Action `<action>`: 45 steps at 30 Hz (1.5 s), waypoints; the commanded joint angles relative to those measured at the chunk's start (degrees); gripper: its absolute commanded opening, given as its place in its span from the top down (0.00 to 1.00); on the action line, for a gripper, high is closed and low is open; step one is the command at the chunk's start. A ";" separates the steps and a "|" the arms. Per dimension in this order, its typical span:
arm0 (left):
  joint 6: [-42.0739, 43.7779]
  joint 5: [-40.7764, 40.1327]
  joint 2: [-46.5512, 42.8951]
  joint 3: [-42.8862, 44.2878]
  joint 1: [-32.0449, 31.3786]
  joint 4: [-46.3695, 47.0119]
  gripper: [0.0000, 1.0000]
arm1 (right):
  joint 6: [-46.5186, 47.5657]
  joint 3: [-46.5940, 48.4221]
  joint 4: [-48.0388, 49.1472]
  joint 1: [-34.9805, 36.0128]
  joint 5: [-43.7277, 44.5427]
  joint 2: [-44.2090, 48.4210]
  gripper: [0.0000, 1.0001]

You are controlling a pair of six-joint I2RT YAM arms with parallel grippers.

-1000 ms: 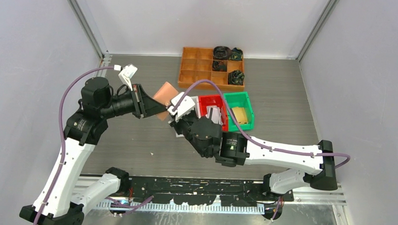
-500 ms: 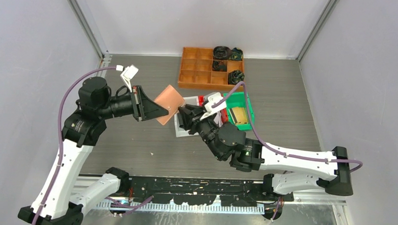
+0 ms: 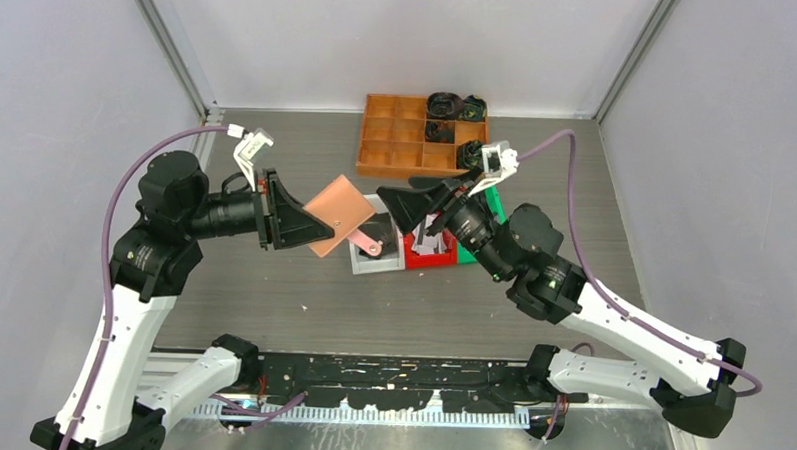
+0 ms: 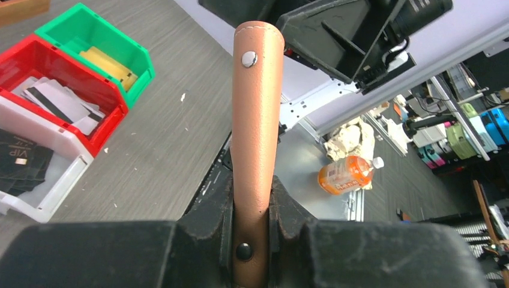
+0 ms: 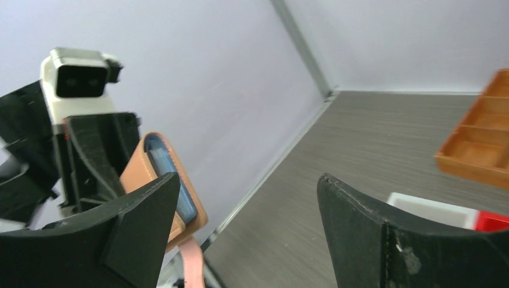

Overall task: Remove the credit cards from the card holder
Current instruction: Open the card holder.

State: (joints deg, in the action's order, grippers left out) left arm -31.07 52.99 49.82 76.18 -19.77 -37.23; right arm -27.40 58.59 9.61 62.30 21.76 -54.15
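L end effector point(image 3: 309, 227): clamped on card holder point(image 3: 340, 211) | R end effector point(image 3: 393, 207): wide open, empty, just beside holder

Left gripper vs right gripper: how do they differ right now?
1. The left gripper is shut on the card holder; the right gripper holds nothing.
2. The left gripper's jaws sit close together, pinching the holder; the right gripper's jaws stand wide apart.
Shared: both are raised above the table and point toward each other, with the holder between them.
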 commanded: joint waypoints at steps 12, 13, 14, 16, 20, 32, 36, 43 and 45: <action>-10.52 8.34 -0.64 2.83 -0.20 9.05 1.00 | -16.01 -0.20 11.88 -7.20 -54.48 -5.40 0.23; -10.77 8.43 -0.59 2.84 -0.21 9.28 1.00 | -16.26 -0.30 12.50 -7.20 -54.86 -5.65 0.24; -11.17 8.61 -0.58 2.96 -0.21 9.63 1.00 | -16.61 -0.27 12.66 -7.20 -54.82 -5.96 0.26; -12.28 9.17 -0.60 2.87 -0.18 10.58 1.00 | -16.55 -0.10 12.61 -7.24 -54.87 -6.41 0.30; -15.47 10.60 -0.62 2.21 -0.18 12.72 1.00 | -16.04 0.21 12.65 -7.20 -53.82 -7.10 0.49; -17.68 12.01 -1.15 1.26 -0.20 14.53 1.00 | -17.79 1.83 15.64 -7.21 -49.87 -9.74 0.51; -17.45 12.02 -1.52 1.03 -0.18 14.51 1.00 | -18.29 1.74 16.42 -7.20 -51.72 -10.01 0.51; -17.01 12.25 -1.57 1.13 -0.18 14.18 1.00 | -16.96 0.29 16.62 -7.23 -56.20 -7.93 0.50; -17.01 12.25 -1.57 1.07 -0.23 14.04 1.00 | -16.84 0.32 16.81 -7.20 -55.87 -7.71 0.50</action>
State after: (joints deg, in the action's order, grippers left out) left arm -47.79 63.68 49.10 76.69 -19.77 -26.46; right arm -44.95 58.08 22.50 55.16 -32.18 -64.45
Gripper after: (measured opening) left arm 0.173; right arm 0.501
